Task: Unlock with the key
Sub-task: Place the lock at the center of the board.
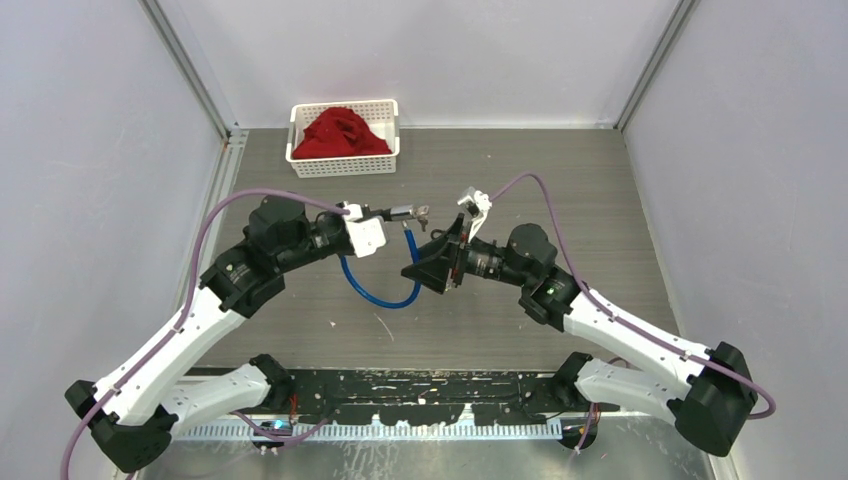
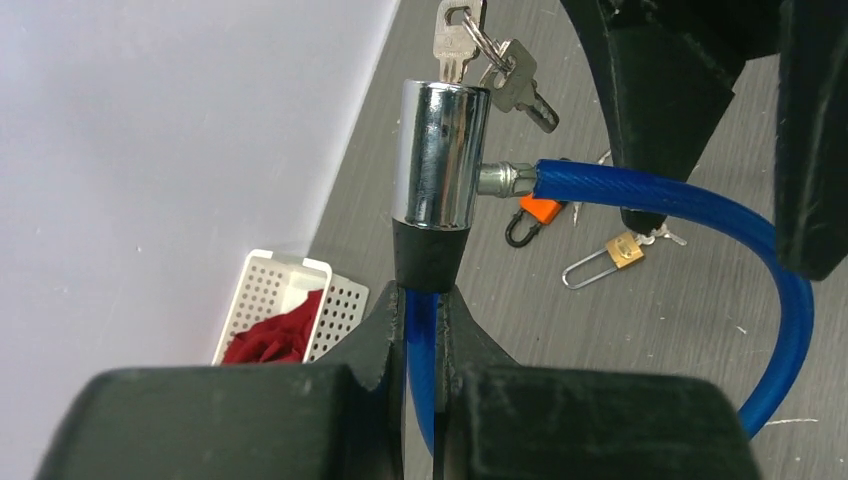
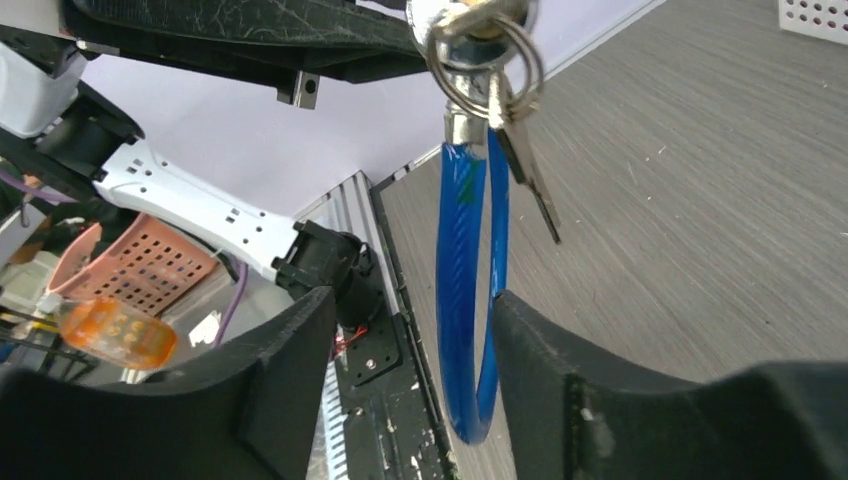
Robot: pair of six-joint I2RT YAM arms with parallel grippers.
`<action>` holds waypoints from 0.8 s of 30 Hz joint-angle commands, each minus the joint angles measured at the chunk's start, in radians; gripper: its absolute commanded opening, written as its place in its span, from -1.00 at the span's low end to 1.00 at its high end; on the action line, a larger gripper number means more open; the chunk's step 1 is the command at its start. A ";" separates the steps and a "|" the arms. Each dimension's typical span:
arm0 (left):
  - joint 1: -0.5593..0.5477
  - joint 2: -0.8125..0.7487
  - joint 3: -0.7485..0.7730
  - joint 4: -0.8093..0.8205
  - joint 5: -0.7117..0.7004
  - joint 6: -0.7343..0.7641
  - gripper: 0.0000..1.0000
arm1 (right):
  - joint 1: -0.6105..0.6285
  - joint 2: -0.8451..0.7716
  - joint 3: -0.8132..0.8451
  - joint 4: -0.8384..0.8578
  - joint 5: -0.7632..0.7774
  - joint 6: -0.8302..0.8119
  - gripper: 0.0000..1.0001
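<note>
Chrome on the barrel [image 2: 441, 150] and blue on the cable mark out the cable lock, which is held up clear of the grey table [image 1: 600, 200]. Left of the barrel and farther back, a white basket [image 1: 343, 165] holds a red cloth [image 1: 342, 135]. The left gripper [image 2: 424, 298] meets the barrel from the left in the overhead view. Its jaws are pressed together on the black collar and the cable at the barrel's foot, clamped on the lock. The blue cable [image 1: 375, 292] leaves the barrel's side through a small metal fitting and hangs in a loop below it, toward the arm bases.

A silver key [image 2: 452, 45] sits in the end of the barrel opposite the left gripper. A second key [image 2: 520, 88] dangles from a ring just beside it. In the left wrist view, an orange padlock [image 2: 540, 215] and a brass padlock [image 2: 622, 250] lie on the table beyond the barrel, well apart from it.

The right gripper [image 3: 410, 300] is to the right of the barrel, near the keys but holding nothing. Its jaws stand wide apart. In its own view the cable loop hangs between the two fingers, and whether it brushes either one cannot be told.
</note>
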 commanded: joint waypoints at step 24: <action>0.332 0.062 0.099 -0.311 0.417 -0.227 0.19 | 0.069 -0.021 0.136 -0.286 0.177 -0.314 -0.95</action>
